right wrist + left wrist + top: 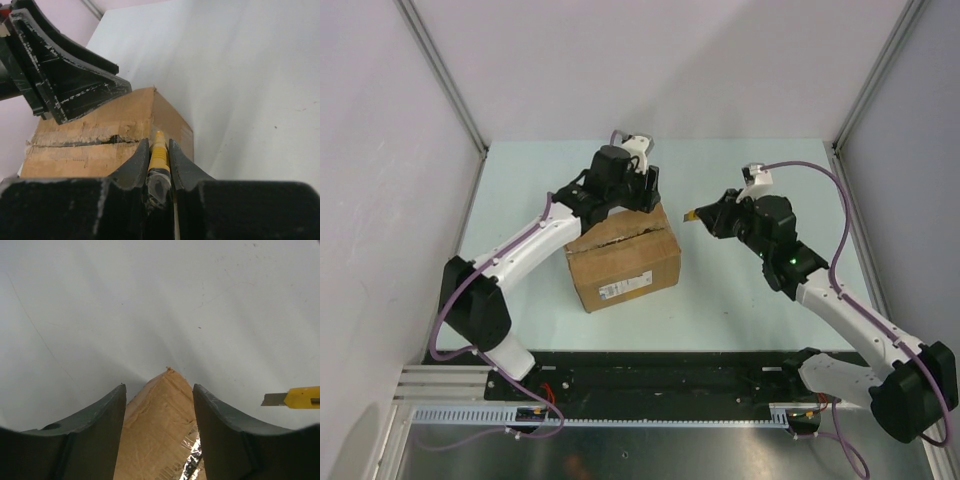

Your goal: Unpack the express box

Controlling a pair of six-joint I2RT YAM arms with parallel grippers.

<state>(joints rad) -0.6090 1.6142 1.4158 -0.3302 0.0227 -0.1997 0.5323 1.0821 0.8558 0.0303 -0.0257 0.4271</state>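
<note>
The express box (625, 258) is a brown carton in the middle of the table, white label on its near side. Its top seam (85, 141) is slit, and something silvery (192, 460) shows through the gap. My left gripper (642, 200) hangs over the box's far corner (159, 410), open, with the cardboard between its fingers (100, 425). My right gripper (708, 216) hovers just right of the box, shut on a yellow utility knife (159, 150). The blade tip (274, 399) points toward the box.
White walls and aluminium frame posts (445, 75) enclose the pale table (740, 300) on three sides. A black base rail (660, 385) runs along the near edge between the two arm mounts.
</note>
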